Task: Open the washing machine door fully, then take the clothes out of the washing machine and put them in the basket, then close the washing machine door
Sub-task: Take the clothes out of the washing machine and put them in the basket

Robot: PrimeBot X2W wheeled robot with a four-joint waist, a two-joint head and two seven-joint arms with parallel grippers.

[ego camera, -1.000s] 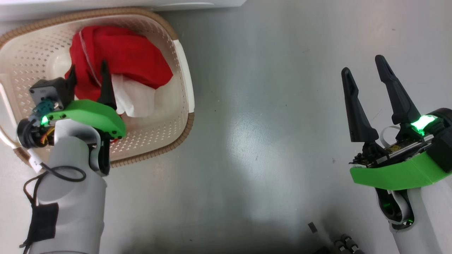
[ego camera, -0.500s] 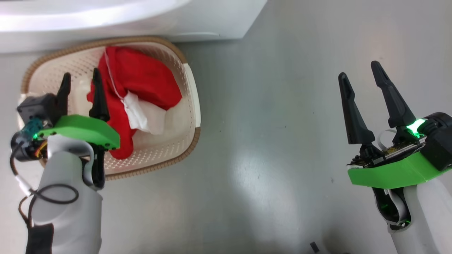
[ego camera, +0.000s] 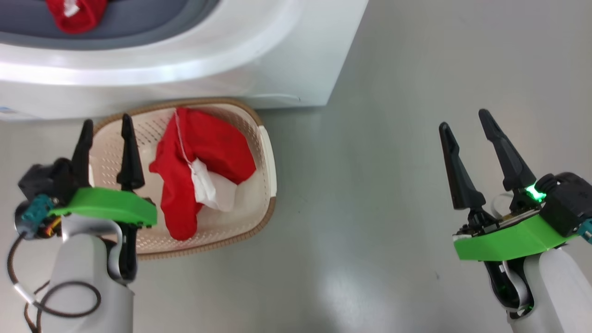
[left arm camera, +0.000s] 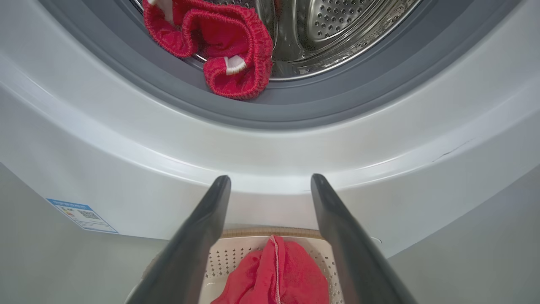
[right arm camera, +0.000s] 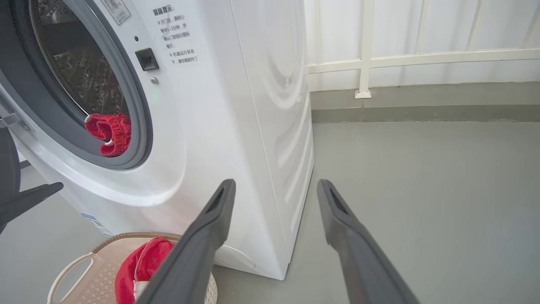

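Observation:
The washing machine stands white and boxy with its mouth uncovered. A dark curved edge at the far left of the right wrist view looks like the washing machine door, swung aside. One piece of the clothes, red, hangs over the grey gasket at the drum's lip, also seen as clothes. Another red and white piece lies in the basket on the floor against the machine. My left gripper is open and empty above the basket's left side. My right gripper is open and empty, far to the right.
Grey floor spreads between the basket and my right arm. A white railing and a low wall stand behind the machine's right side. A small blue label sits low on the machine's front.
The head camera has tilted up, bringing the machine into view. My left gripper has risen and drawn left, off the red garment that stays in the basket. The right gripper has risen too.

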